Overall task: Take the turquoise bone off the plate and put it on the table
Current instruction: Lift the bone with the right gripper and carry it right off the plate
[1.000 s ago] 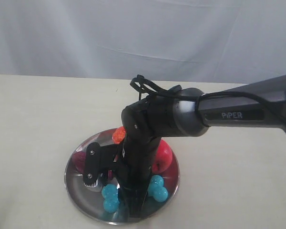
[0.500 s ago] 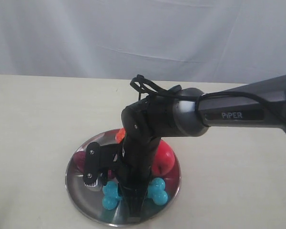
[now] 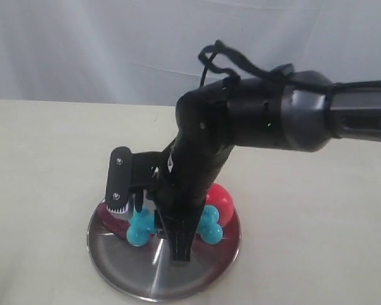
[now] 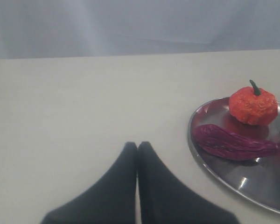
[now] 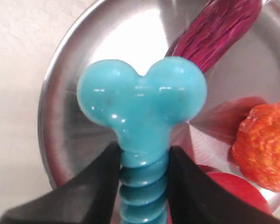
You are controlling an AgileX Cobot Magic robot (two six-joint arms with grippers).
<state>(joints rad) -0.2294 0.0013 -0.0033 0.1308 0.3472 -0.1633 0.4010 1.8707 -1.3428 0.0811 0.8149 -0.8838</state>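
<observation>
The turquoise bone [image 3: 140, 229] hangs a little above the silver plate [image 3: 130, 279], level, with a knobbed end showing on each side of the black fingers. My right gripper [image 3: 176, 244] is shut on its ribbed middle. In the right wrist view the bone [image 5: 142, 100] fills the centre, clamped between both fingers of the right gripper [image 5: 142, 158], with the plate [image 5: 84, 70] below it. My left gripper [image 4: 138, 144] is shut with nothing in it, over the beige table [image 4: 74, 107] beside the plate's rim [image 4: 198, 154]. The left arm does not show in the exterior view.
On the plate lie a red apple [image 3: 221, 202], a small orange pumpkin [image 4: 253, 105] and a purple ribbed vegetable [image 4: 233, 142]. A white cloth backdrop [image 3: 114, 44] closes the far side of the table. The right arm's bulky wrist hangs over the plate.
My right gripper has risen with the bone in it, so the bone has come up off the plate's surface. The arm's wrist has swung higher and to the right.
</observation>
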